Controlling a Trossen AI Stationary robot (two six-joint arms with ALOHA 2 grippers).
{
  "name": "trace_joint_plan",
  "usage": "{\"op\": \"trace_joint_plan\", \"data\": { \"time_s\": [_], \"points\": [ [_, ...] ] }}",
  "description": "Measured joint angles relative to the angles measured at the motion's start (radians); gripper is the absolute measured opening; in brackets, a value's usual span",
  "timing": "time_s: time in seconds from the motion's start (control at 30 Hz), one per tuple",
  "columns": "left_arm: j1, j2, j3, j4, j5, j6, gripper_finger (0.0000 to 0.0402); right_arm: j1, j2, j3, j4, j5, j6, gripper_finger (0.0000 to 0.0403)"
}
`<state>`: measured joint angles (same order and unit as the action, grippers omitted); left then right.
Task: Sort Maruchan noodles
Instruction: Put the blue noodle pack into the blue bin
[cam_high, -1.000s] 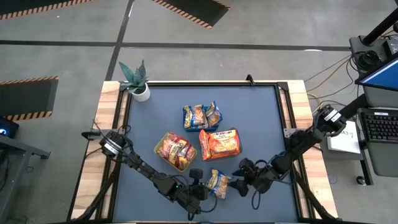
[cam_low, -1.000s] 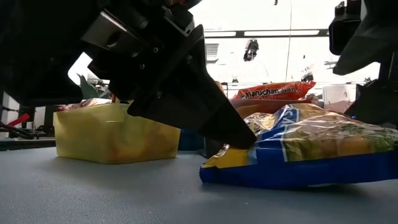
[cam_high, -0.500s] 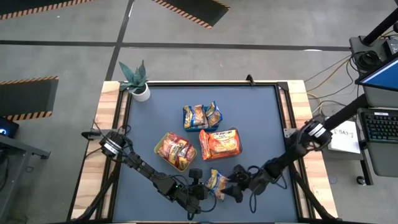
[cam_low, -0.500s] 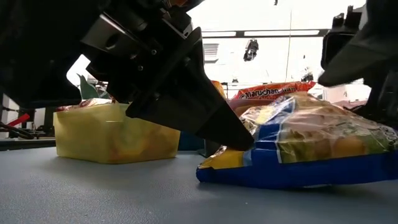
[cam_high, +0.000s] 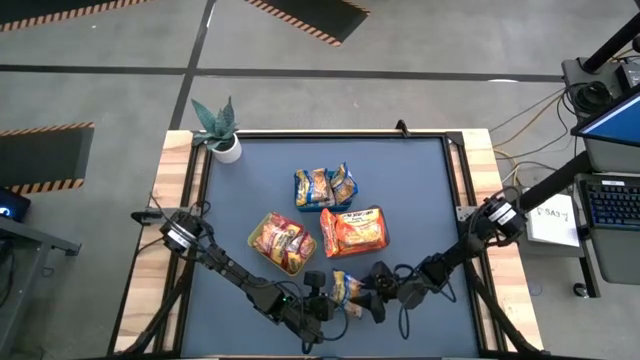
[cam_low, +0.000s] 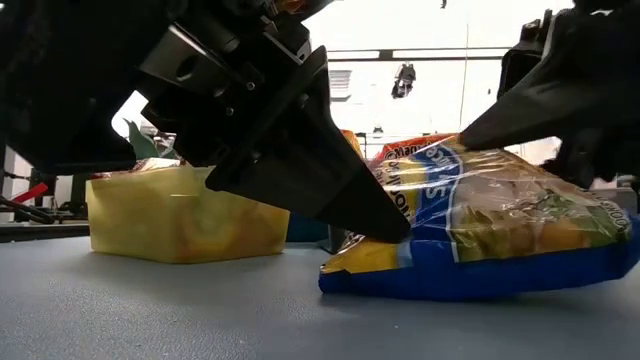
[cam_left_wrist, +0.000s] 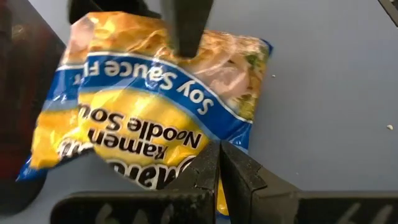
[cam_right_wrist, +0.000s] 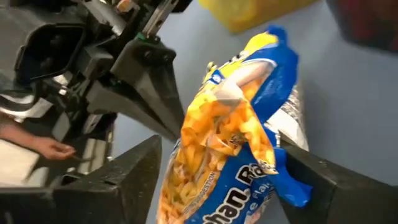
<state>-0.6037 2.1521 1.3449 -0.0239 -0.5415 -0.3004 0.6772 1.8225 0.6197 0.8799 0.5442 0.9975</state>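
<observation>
A: What do the two claws hold, lower centre of the high view?

B: The left gripper (cam_high: 332, 303) has its fingers pinched fully together on one edge of a blue-and-yellow soy sauce ramen packet (cam_high: 347, 291). The right gripper (cam_high: 368, 300) stands with its fingers wide on either side of the same packet's other end, one finger (cam_right_wrist: 118, 180) on each face; whether it presses cannot be told.

A: And the containers beyond?

B: Above the packet in the high view, a yellow-green tray (cam_high: 281, 242) carries red-orange packets, a blue tray (cam_high: 326, 187) at centre carries blue-and-yellow packets, and orange packets (cam_high: 353, 231) are heaped just right of the yellow-green tray, hiding whatever is beneath them. A potted plant (cam_high: 218, 130) stands at the table's (cam_high: 420, 190) upper left corner.

A: What differs from the earlier frames?

B: The right gripper has travelled leftward to the packet and narrowed slightly; the packet's right end, formerly lying low in the low view, now stands raised (cam_low: 500, 215). The left gripper's grip is unchanged.
</observation>
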Motion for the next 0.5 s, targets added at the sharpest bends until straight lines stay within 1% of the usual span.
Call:
{"op": "trace_joint_plan", "data": {
  "time_s": [0.17, 0.33, 0.5],
  "points": [
    [0.000, 0.000, 0.000, 0.004, 0.000, 0.002, 0.0000, -0.007, 0.000, 0.000, 0.000, 0.009, -0.063, 0.0232],
    [0.001, 0.001, 0.000, 0.006, 0.000, 0.002, 0.0000, -0.014, 0.009, 0.002, -0.007, 0.009, -0.063, 0.0203],
    [0.002, 0.001, -0.001, 0.008, 0.001, 0.002, 0.0000, -0.015, 0.043, 0.030, -0.001, 0.022, -0.066, 0.0158]
  ]
}}
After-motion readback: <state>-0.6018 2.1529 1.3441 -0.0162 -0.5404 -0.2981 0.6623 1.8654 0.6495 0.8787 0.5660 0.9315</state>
